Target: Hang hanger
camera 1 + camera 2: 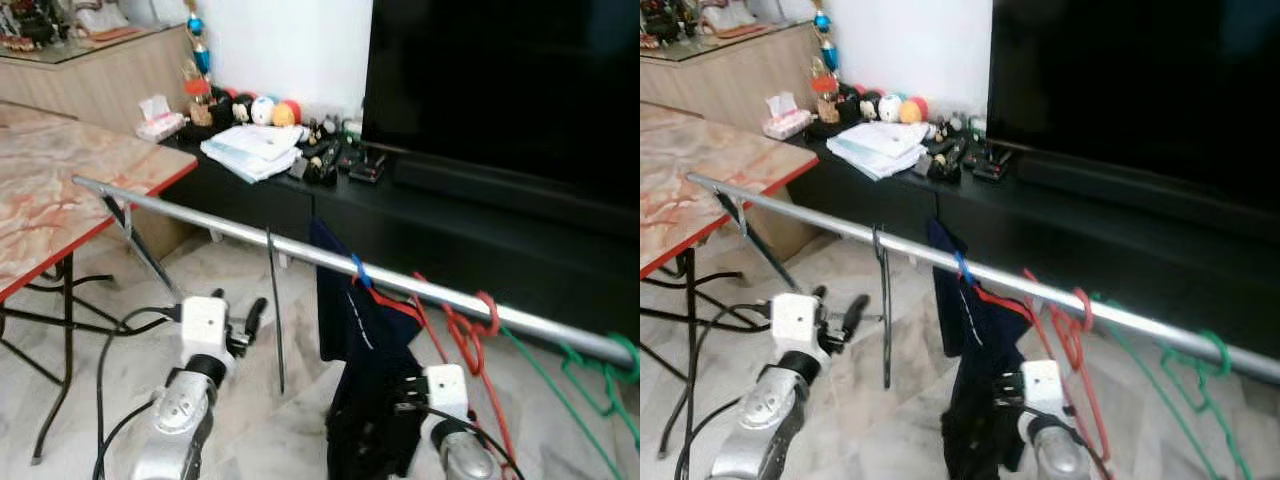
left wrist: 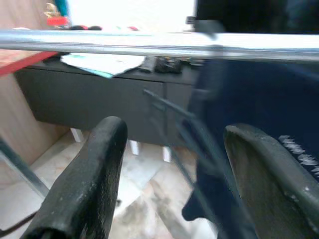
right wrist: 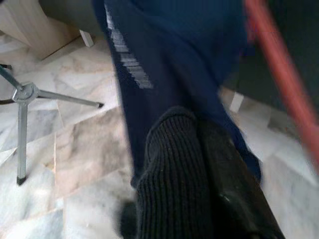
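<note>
Hanger [image 1: 360, 272], blue hook over the rail [image 1: 250, 235], just past centre frame at about 4 o'clock, carrying a navy shirt [image 1: 365, 340] that drops straight down. Hook seated, so the hanging looks all but done.

Right gripper [image 3: 199, 164] low at 5 o'clock in the head views, fingers pressed together with dark cloth pinched between them; a separate black ribbed garment, by the look of it, though the wrist view is too blurred to be sure. Left gripper [image 2: 169, 164] at 7 o'clock, below the rail, spread wide and empty, a thin dark rod [image 1: 275, 310] dangling from the rail just beside it.

Likely trouble: pulling the right arm away while the cloth is clamped would drag the black garment along. Red hanger [image 1: 470, 330] just beside the right wrist at 3 o'clock, easy to snag on retreat. Green hanger [image 1: 590, 385] farther along, near the rail's end.

Open floor at 6 o'clock between the arms. Table [image 1: 60, 190] edge and legs close at 9 o'clock; cabinet [image 1: 260, 205] front behind the rail at 12.
</note>
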`<state>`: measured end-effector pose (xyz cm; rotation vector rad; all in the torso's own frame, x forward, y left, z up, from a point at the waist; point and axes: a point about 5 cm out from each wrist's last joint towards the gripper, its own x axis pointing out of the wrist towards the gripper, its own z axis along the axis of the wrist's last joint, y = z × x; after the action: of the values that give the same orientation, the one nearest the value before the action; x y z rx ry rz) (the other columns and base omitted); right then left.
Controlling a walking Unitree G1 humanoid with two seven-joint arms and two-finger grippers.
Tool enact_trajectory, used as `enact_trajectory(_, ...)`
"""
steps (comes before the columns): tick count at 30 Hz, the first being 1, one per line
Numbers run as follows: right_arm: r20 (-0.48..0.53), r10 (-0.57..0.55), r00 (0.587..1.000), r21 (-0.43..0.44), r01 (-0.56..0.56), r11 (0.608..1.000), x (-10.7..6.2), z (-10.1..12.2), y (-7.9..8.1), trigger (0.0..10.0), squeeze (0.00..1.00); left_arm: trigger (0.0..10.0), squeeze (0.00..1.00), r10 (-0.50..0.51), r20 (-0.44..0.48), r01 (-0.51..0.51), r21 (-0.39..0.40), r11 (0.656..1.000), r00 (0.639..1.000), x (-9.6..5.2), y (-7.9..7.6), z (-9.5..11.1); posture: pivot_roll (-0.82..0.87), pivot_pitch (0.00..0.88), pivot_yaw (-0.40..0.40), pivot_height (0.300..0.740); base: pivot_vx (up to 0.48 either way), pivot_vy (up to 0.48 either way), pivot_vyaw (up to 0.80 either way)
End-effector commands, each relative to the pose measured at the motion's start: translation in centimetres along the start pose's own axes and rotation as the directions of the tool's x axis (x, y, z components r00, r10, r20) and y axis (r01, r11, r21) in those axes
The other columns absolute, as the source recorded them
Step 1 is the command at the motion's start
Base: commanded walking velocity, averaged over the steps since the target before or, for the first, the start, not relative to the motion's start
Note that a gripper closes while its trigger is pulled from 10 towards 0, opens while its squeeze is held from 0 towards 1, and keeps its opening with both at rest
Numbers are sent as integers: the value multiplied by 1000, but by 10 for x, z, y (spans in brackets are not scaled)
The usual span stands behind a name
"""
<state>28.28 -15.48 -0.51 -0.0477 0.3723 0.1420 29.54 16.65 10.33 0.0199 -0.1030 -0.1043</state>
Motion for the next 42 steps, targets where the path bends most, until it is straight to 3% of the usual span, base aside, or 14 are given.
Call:
enact_trajectory(1,33,30,999,2,-31,1000,5,9,11,10000,0,10000,0,29,-9,-29,1,1000,1000,-4,10,-1,44,74,35,740,0,0,0)
enact_trajectory(14,31,36,999,4,-36,999,5,8,14,10000,0,10000,0,-22,-81,21,-24,1000,996,-11,7,-6,45,81,39,740,0,0,0)
enact_trajectory(16,31,36,999,4,-36,999,5,8,14,10000,0,10000,0,-28,-127,22,-46,999,992,-12,7,-9,48,82,39,740,0,0,0)
enact_trajectory(19,28,38,999,1,-38,999,5,8,14,10000,0,10000,0,-73,-197,41,-161,986,978,-9,5,-10,50,83,37,740,0,0,0)
enact_trajectory(22,27,40,999,1,-40,999,5,8,15,10000,0,10000,0,-106,-208,64,-198,978,972,-6,3,-7,49,82,37,740,0,0,0)
enact_trajectory(25,25,43,999,0,-43,999,5,8,15,10000,0,10000,0,-228,-214,177,-233,956,950,1,-4,3,48,81,40,740,0,0,0)
enact_trajectory(27,25,42,999,0,-42,999,5,8,15,10000,0,10000,1000,-256,-235,208,-210,955,938,7,-5,11,46,81,42,740,0,0,0)
enact_trajectory(32,23,40,999,0,-40,999,5,8,15,10000,0,10000,1000,-261,-234,196,-267,944,936,17,-5,24,46,83,43,740,0,0,0)
enact_trajectory(36,21,44,999,-3,-44,999,6,8,15,10000,0,10000,1000,-268,-369,207,-196,958,890,23,-6,17,45,83,44,740,0,0,0)
enact_trajectory(42,23,43,999,-2,-43,999,6,10,15,10000,0,10000,1000,-239,-395,160,-222,962,887,38,-9,15,50,82,42,740,0,0,0)
